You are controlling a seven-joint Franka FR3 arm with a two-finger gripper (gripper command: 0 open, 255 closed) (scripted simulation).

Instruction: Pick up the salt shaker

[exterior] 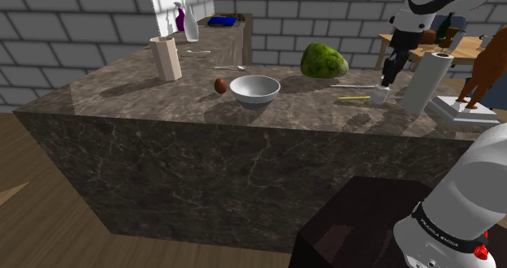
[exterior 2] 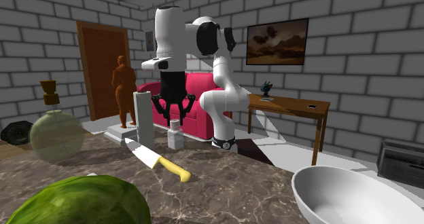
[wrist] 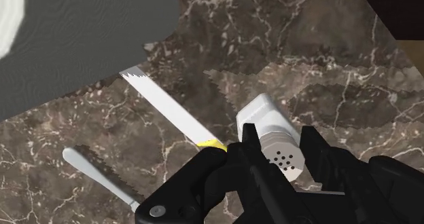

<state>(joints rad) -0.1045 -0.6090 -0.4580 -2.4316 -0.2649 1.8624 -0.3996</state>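
Note:
The salt shaker point(exterior: 379, 95) is a small white bottle with a perforated cap, standing upright on the dark marble counter point(exterior: 146, 104) near its right end in the shoulder view. My black gripper point(exterior: 389, 77) hangs just above it, open. In the second exterior view the gripper point(exterior 2: 174, 111) hovers over the shaker point(exterior 2: 175, 134) with both fingers spread. In the wrist view the shaker's cap point(wrist: 278, 151) lies between the fingertips of the gripper point(wrist: 280, 138), and I cannot see them touching it.
A yellow-handled knife point(exterior: 353, 98) and a silver utensil point(wrist: 102, 178) lie beside the shaker. A paper towel roll point(exterior: 425, 81) and a brown human figure point(exterior: 479, 71) stand close by. A white bowl point(exterior: 254, 88), an egg point(exterior: 220, 85) and a green cabbage point(exterior: 323, 61) sit mid-counter.

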